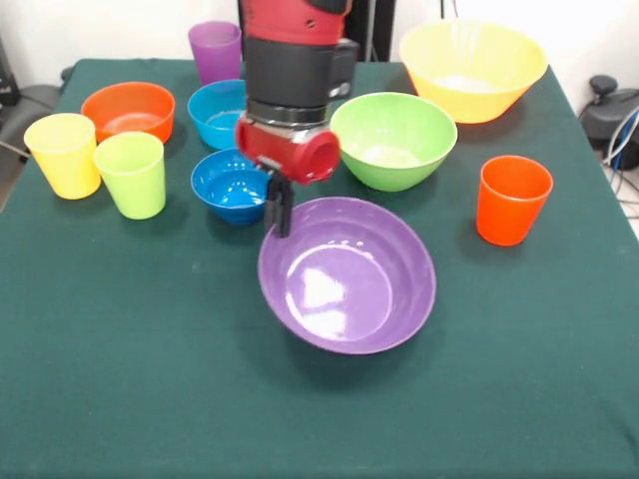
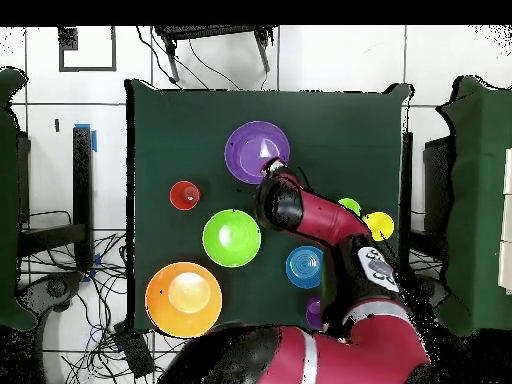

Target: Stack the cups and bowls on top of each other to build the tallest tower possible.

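Observation:
My gripper [image 1: 280, 212] is shut on the far-left rim of the wide purple bowl [image 1: 346, 274], which hangs tilted just above the cloth at the table's middle. In the overhead view the gripper [image 2: 270, 172] is at the edge of the purple bowl [image 2: 252, 150]. The very large yellow-orange bowl [image 1: 472, 70] stands alone at the back right. The orange-red cup [image 1: 512, 200] stands alone at the right. The lime green bowl [image 1: 393, 140] sits behind the purple bowl. No pile stands anywhere.
At the left stand the yellow cup [image 1: 63, 155], lime cup [image 1: 132, 175], orange bowl [image 1: 128, 110], light blue bowl [image 1: 220, 112] and dark blue bowl [image 1: 230, 185]. The purple cup [image 1: 216, 50] is at the back, by the arm.

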You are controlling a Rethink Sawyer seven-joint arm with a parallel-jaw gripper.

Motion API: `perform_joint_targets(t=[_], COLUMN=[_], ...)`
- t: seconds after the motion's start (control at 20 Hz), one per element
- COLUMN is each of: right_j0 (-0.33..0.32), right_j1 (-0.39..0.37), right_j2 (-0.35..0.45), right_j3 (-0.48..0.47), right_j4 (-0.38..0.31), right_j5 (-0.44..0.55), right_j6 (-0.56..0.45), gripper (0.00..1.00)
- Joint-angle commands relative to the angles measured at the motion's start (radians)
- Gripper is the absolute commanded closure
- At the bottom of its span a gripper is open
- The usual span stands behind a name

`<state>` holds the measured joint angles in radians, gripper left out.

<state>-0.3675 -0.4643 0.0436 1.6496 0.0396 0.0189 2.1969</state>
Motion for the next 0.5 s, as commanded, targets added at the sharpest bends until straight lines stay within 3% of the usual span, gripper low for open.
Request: perform_joint_targets(t=[0.05, 0.5], right_j0=[-0.049, -0.088], right_j1=[0.103, 0.136], right_j2=[0.17, 0.24], right_j3=[-0.143, -0.227], right_j4=[-0.129, -0.196], right_j5=[0.079, 0.125], right_j6=[-0.117, -0.117], gripper=[1.0, 1.0])
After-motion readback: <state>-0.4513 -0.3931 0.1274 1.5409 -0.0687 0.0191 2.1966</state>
